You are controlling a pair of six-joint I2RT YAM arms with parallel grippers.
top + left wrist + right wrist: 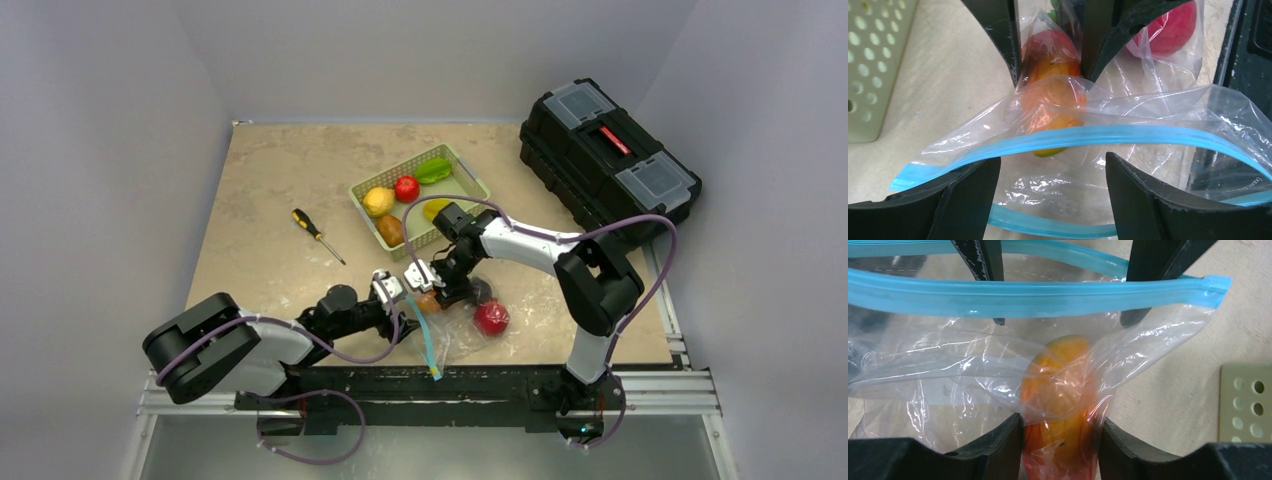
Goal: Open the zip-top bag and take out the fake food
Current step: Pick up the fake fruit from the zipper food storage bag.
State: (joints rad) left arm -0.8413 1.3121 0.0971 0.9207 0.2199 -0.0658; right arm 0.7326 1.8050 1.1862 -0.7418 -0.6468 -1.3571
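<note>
The zip-top bag (462,335) lies at the near middle of the table, its light-blue zipper strip (429,346) trailing towards me. Its mouth is parted: the two strip halves (1108,134) are apart. My left gripper (1050,160) is open at the mouth, its fingers reaching between the two strips (1023,295). My right gripper (1060,422) is shut on an orange-yellow fruit (1063,390) through the plastic. That fruit also shows in the left wrist view (1053,95). A red fruit (491,318) lies deeper in the bag. The grippers (392,290) (437,280) face each other.
A green basket (478,186) behind the bag holds several fake fruits: yellow (378,201), red (406,188), green (434,170). A yellow-and-black screwdriver (317,234) lies to its left. A black toolbox (608,150) stands at the far right.
</note>
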